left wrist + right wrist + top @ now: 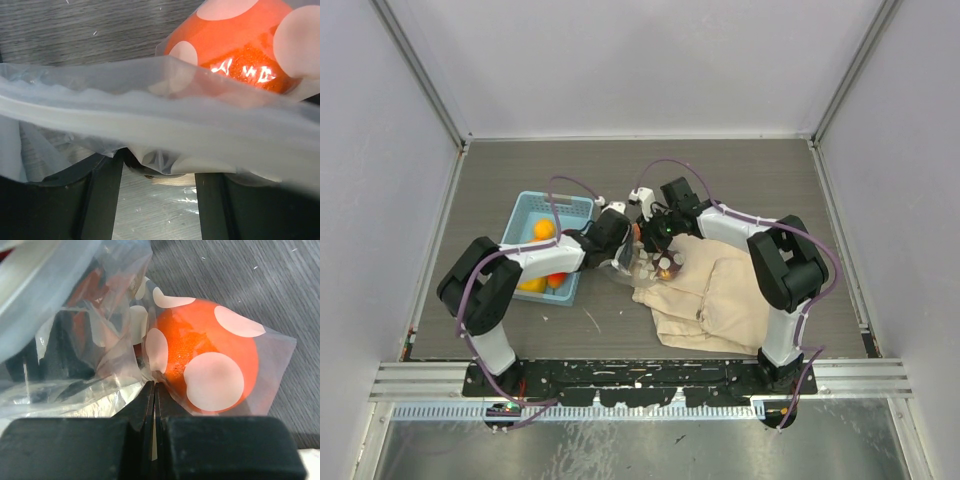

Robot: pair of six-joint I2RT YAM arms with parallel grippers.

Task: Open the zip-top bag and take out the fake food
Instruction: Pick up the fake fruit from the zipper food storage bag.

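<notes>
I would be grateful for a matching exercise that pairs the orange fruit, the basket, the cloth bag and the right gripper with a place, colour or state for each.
Column one:
1. orange fruit
2. basket
3. cloth bag
4. right gripper

Column two:
A. beige
B. shut on the zip-top bag
C. light blue
D. inside the zip-top bag

Pairs: 1-D, 2-C, 3-A, 4-B.
</notes>
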